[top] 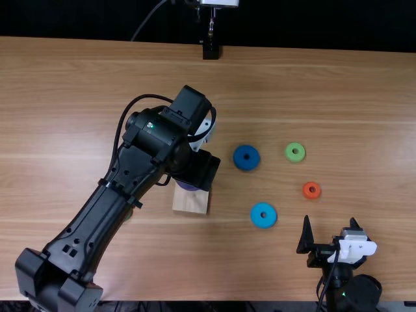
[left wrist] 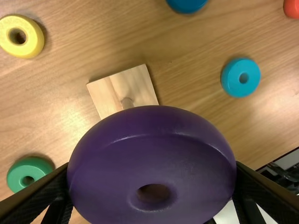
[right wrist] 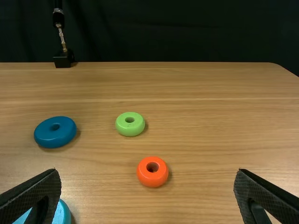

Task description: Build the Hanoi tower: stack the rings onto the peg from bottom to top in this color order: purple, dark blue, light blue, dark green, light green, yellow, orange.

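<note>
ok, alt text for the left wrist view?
Purple ring clamped in the left gripper, partly covering a wooden base and its peg. On the table around the base: rings in yellow, dark green, light blue, dark blue and orange.

At the bottom centre of the frame, the purple ring (left wrist: 152,158) is held between the fingers of the left gripper (top: 200,170), and the wooden base (left wrist: 103,95) with its peg (left wrist: 127,103) is partly covered by it. The yellow ring (left wrist: 33,37) is seen upper left, the dark green ring (left wrist: 29,165) lower left, the light blue ring (left wrist: 233,77) right of centre; the dark blue ring (left wrist: 187,4) is cut by the top edge, the orange ring (left wrist: 293,8) by the right edge, upper right
</note>
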Controlling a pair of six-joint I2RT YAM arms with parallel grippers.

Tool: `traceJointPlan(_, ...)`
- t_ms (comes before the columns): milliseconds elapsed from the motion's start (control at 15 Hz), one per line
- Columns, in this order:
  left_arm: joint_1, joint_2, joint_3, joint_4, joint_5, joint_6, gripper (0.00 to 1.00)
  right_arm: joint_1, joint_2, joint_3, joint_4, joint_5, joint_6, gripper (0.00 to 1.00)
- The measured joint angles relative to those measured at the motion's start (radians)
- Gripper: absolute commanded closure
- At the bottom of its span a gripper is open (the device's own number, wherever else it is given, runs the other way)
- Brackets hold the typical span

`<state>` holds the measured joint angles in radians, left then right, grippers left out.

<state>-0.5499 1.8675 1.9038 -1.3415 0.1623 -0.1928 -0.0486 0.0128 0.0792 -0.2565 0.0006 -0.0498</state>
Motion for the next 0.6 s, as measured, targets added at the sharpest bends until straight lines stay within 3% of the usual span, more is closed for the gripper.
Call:
traceJointPlan(333,0.000,0.037,0.003,-0.001,-0.003,0.000,0.95,0.000,0.000,0.000,0.000,0.000,0.000,0.00)
traceJointPlan(400,0.000,0.037,0.003,-0.002,-0.003,0.001,0.90,0.000,0.000,0.000,0.000,0.000,0.000,0.00)
traceJointPlan(467,0.000,0.037,0.003,-0.002,-0.002,0.000,0.72,0.000,0.000,0.000,0.000,0.000,0.000,0.00)
traceJointPlan(533,0.000,0.037,0.003,-0.001,-0.002,0.001,0.41,0.000,0.000,0.000,0.000,0.000,0.000,0.00)
traceJointPlan(600,0.000,0.037,0.003,-0.001,-0.003,0.001,0.00,0.000,0.000,0.000,0.000,0.000,0.000,0.00)
